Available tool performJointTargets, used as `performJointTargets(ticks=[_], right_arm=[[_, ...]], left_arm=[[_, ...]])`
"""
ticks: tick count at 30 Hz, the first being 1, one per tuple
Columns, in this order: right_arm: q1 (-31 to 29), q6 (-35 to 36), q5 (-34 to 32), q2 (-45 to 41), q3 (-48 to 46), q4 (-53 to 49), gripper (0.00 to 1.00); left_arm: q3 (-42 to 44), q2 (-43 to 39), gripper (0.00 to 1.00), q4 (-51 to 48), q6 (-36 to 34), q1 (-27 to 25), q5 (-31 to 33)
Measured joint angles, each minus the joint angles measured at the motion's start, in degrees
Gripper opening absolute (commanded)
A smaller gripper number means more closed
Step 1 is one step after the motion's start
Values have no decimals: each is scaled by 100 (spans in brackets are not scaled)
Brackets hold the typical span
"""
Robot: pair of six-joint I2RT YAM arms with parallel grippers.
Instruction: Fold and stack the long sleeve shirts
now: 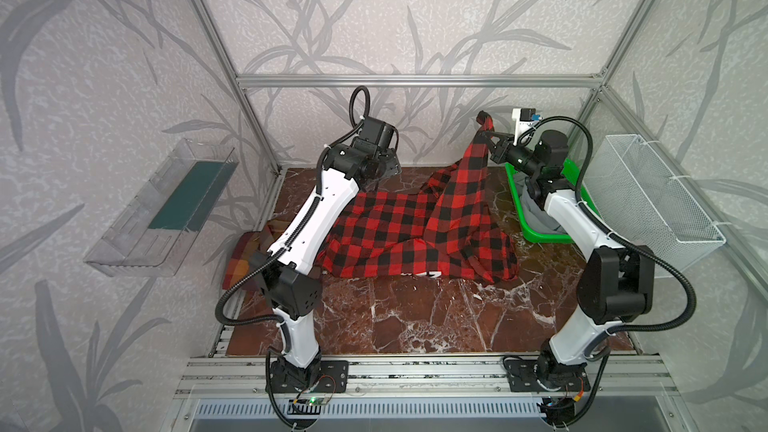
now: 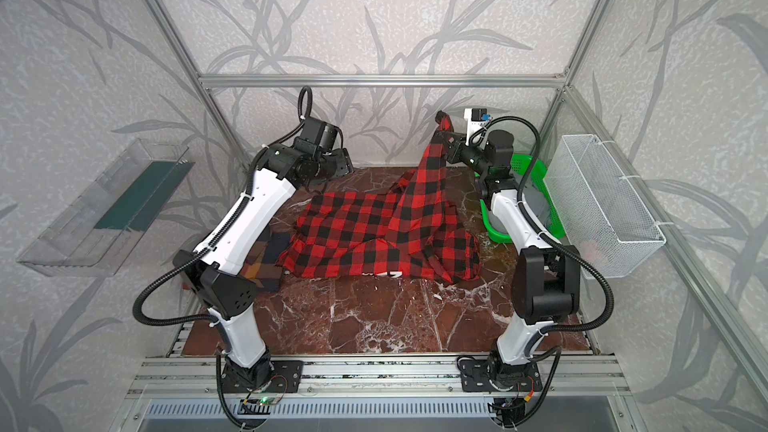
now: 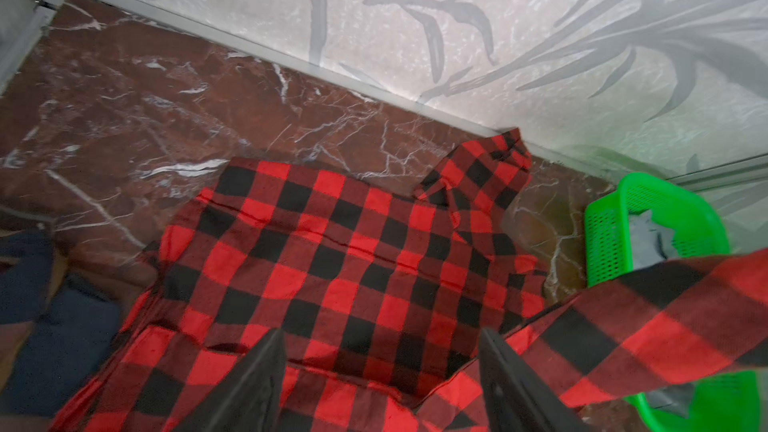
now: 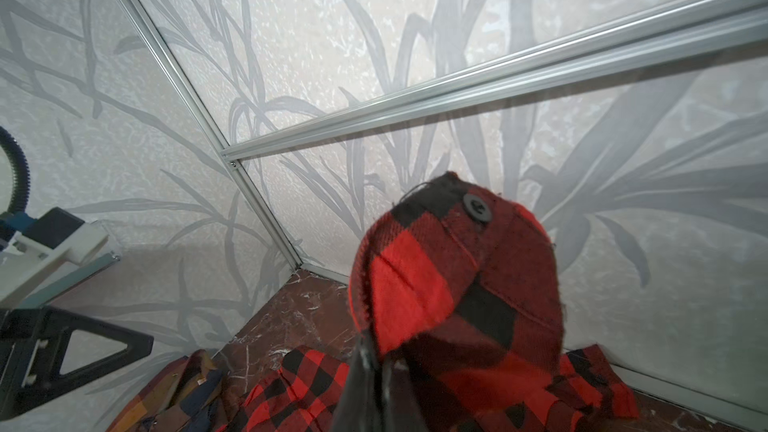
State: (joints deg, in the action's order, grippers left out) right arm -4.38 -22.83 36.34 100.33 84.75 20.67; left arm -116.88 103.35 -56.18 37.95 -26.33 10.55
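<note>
The red-and-black check long sleeve shirt lies spread and rumpled across the middle of the marble table. One sleeve rises to the back right, where my right gripper is shut on it just below the buttoned cuff. My left gripper hangs open above the shirt's far left part, with nothing between its fingers. The brown plaid shirt lies at the table's left edge, mostly hidden under my left arm.
A green basket holding grey cloth stands at the back right, under my right arm. A white wire basket hangs on the right wall. On the left wall is a clear tray. The back wall stands close behind both grippers.
</note>
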Motion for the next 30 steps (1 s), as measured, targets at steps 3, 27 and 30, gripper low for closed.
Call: performJointTargets(ticks=[3, 27, 30], right_arm=[[0, -15, 79, 146, 55, -269, 0], [-2988, 1329, -3069, -1191, -1429, -2203, 0], [-3504, 1346, -3456, -1191, -1539, -2194, 0]], left_arm=[[879, -402, 81, 133, -120, 68, 48], [4940, -3582, 94, 986, -540, 1827, -560], [5202, -3797, 94, 1126, -540, 1864, -566]])
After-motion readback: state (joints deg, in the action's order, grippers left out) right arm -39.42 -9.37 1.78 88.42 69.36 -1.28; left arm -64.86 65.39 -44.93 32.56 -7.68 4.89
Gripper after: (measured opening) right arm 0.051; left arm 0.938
